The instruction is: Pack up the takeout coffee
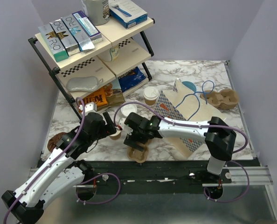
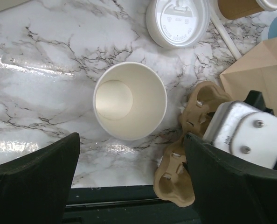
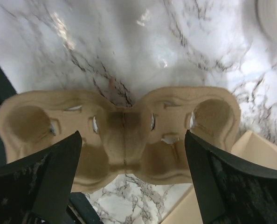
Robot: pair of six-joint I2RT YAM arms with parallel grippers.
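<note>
The takeout coffee, a tan cup with a white lid, stands upright mid-table by the paper bag; its side shows at the top edge of the left wrist view. My left gripper is open and empty, just short of a lidless tan cup, which stands upright with its inside showing. My right gripper is open and hovers over a cardboard cup carrier at the table's front edge, fingers on either side and not touching it. A loose white lid lies beyond the lidless cup.
A second cup carrier lies at the far right by the bag's blue handles. A shelf rack with boxes and snack bags fills the back left. A cookie lies at the left edge. The two grippers are close together.
</note>
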